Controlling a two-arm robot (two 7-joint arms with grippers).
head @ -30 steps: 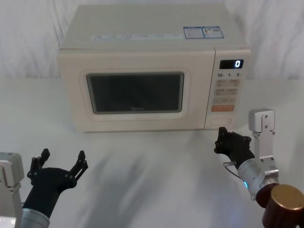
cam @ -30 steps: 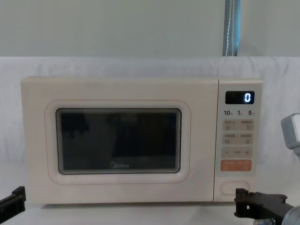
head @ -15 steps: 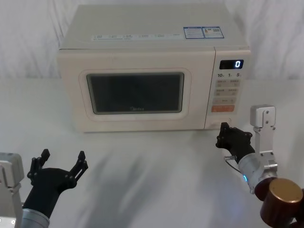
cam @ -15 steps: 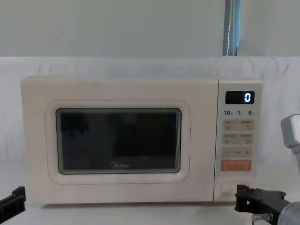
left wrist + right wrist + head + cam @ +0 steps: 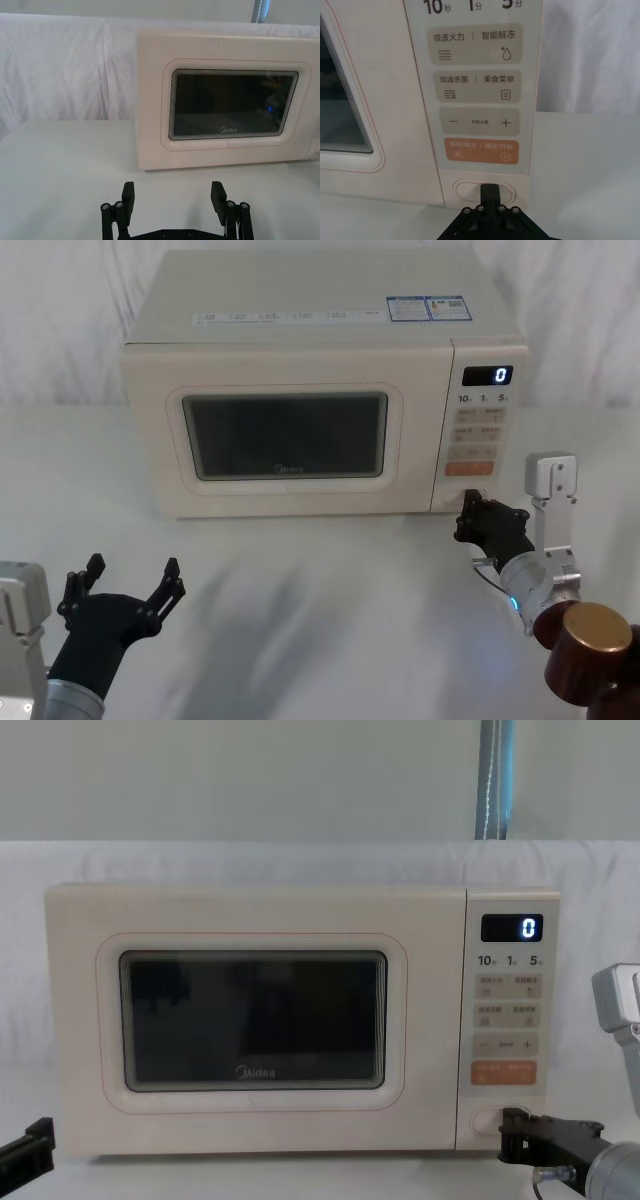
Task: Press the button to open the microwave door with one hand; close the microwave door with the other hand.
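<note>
My left gripper (image 5: 125, 592) hovers low over the desk (image 5: 320, 610) in front of the microwave's left corner, fingers spread wide apart with nothing between them; in the left wrist view the two pads (image 5: 129, 192) frame bare desk, well short of the oven. I judge it parked for the closing step.

The microwave (image 5: 300, 300) sits square on the desk against the white cloth backdrop (image 5: 60, 320), and its door (image 5: 285, 435) lies flush with the front, shut. A boxy cream oven like this I take to be heavy and rigid enough to stay put under a push. The door should be stiff and smooth, with a glass window (image 5: 253, 1020) I would not poke. When it comes to closing, I would press flat on the raised cream border near the free edge, beside the keypad, not on the glass.

To the right, the button (image 5: 484, 191) sits at the bottom of the control panel, below the orange key (image 5: 481, 151). My right gripper (image 5: 489, 192) has its fingers together, making one blunt tip, and that tip is on the middle of the button or just short of it; I cannot tell whether it presses. The key is hard plastic and probably springy, so it wants a straight, centred push, or the narrow tip could slide off the slick face.
</note>
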